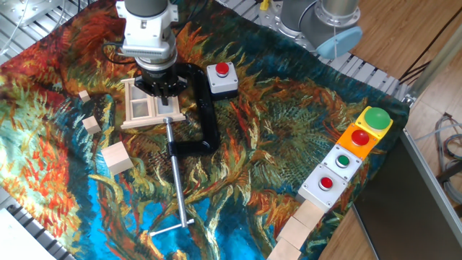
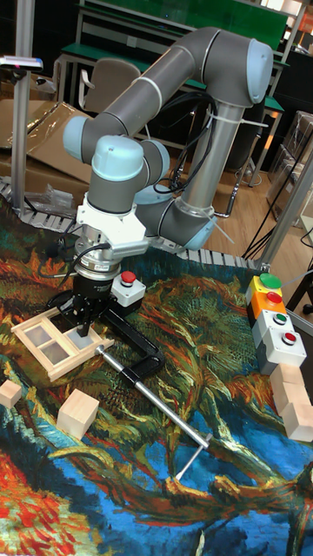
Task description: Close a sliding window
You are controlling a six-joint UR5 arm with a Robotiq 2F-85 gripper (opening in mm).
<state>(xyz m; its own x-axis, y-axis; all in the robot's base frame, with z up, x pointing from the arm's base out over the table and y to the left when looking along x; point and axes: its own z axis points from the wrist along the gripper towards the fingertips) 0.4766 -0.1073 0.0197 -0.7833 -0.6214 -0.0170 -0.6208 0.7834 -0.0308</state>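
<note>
The sliding window [image 1: 143, 108] is a small pale wooden frame with panes, lying flat on the patterned cloth at the upper left; it also shows at the left in the tall fixed view [image 2: 50, 337]. My gripper [image 1: 163, 100] points straight down onto the window's right part. Its black fingers come together in a single tip [image 2: 84, 329] that rests on the frame's right pane, with nothing held. The gripper's body hides the window's top right corner in the fixed view.
A black C-clamp [image 1: 204, 108] with a long metal rod [image 1: 177, 177] lies right beside the window. A grey box with a red button [image 1: 221, 79] stands behind it. Wooden cubes [image 1: 117, 158] lie to the left. Several button boxes [image 1: 339, 165] line the right edge.
</note>
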